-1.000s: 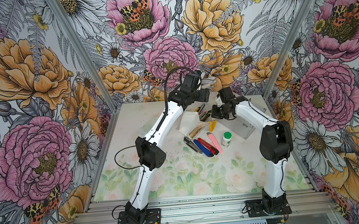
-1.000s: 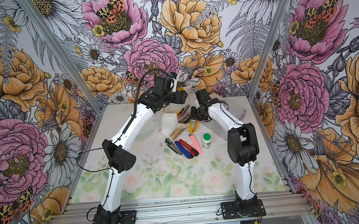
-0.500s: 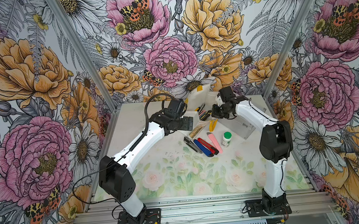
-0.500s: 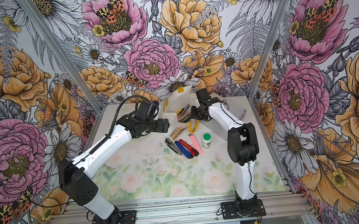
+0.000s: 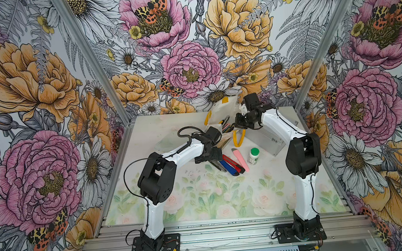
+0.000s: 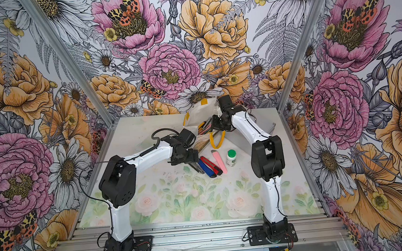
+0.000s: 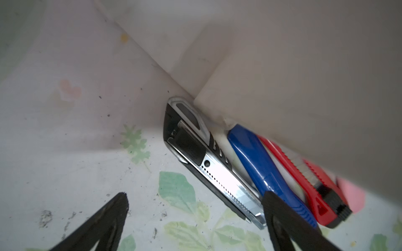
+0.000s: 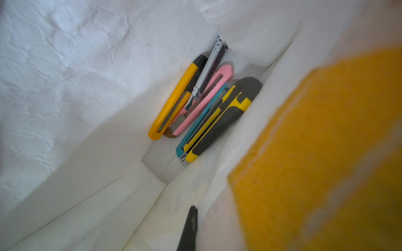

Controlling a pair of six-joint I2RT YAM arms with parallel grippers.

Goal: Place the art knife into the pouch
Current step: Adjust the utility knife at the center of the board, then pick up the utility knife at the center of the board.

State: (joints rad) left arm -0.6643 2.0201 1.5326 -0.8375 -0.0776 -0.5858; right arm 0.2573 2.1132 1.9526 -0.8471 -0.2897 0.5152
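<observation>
The pouch (image 5: 219,111) is held open at the far middle of the table (image 5: 201,204), with its white inside turned up. The right gripper (image 5: 241,122) is clamped on the pouch's rim beside a yellow handle (image 8: 326,152), which is seen close and blurred in the right wrist view. At the bottom of the pouch a bundle of knives (image 8: 202,104) is seen lying side by side: yellow, silver, pink, teal and yellow-and-grey.

Four more knives are laid in a row on the table, just nearer than the pouch and outside it. A silver-and-black art knife (image 7: 208,165) is placed at the left, followed by a blue art knife (image 7: 261,165), a red art knife (image 7: 304,180) and a pink art knife (image 5: 240,159) at the right.

The left gripper (image 7: 195,195) is positioned low over the left part of this row with its jaws spread wide and nothing held. In the left wrist view, one finger (image 7: 282,221) is seen in front of the blue art knife's end; whether it is touched cannot be told.

A white bottle (image 5: 253,155) with a green cap is stood just right of the pink art knife. A silver metal case (image 5: 268,140) is seen farther right, beneath the right arm.
</observation>
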